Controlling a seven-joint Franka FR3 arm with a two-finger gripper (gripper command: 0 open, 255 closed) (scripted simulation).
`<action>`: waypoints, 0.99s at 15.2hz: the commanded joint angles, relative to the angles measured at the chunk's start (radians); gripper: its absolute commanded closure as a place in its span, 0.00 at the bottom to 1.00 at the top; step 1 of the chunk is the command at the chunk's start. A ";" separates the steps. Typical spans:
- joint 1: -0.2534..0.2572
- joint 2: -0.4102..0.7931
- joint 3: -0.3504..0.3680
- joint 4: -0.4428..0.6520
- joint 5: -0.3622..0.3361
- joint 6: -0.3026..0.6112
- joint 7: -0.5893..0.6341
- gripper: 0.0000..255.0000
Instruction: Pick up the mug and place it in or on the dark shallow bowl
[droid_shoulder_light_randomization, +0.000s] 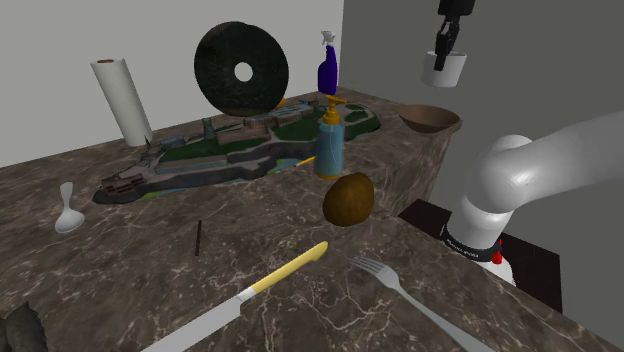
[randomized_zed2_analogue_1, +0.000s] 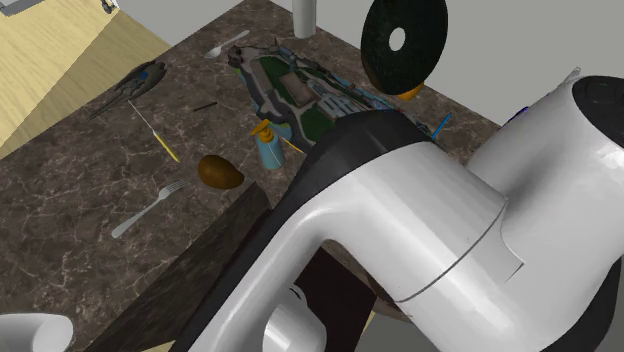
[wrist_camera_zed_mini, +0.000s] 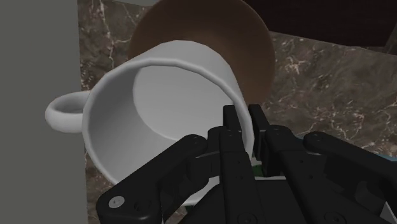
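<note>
- While the white arm (droid_shoulder_light_randomization: 540, 170) reaches in from 3 o'clock in the shoulder view, the dark marbled counter (droid_shoulder_light_randomization: 120, 290) spreads below it.
- Black disc (droid_shoulder_light_randomization: 241, 68) with a centre hole: on edge at the back of the counter, at 9 o'clock of a blue spray bottle (droid_shoulder_light_randomization: 328, 70).
- Brown shallow bowl (droid_shoulder_light_randomization: 430, 119): on the counter's corner by the grey wall, at 3 o'clock of a teal pump bottle (droid_shoulder_light_randomization: 331, 145).
- White mug (droid_shoulder_light_randomization: 444, 68): in the air, clear of the counter, at 12 o'clock of the bowl.
- Wrist view: the mug is tilted with its mouth toward the camera. Its handle is on the side away from the jaws, and the bowl shows beyond it.
- Jaws: clamped on the mug's wall at the rim.
- Brown oval object (droid_shoulder_light_randomization: 348, 199): at 6 o'clock of the pump bottle.
- Yellow-handled knife (droid_shoulder_light_randomization: 270, 285) and fork (droid_shoulder_light_randomization: 400, 290): flat on the counter near the front, the fork at 3 o'clock of the knife.
</note>
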 joint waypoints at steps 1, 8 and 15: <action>-0.002 -0.004 -0.012 -0.018 -0.010 0.016 -0.008 1.00; -0.011 -0.047 -0.026 -0.137 -0.025 0.092 0.002 1.00; -0.021 -0.082 -0.044 -0.249 -0.044 0.169 0.010 1.00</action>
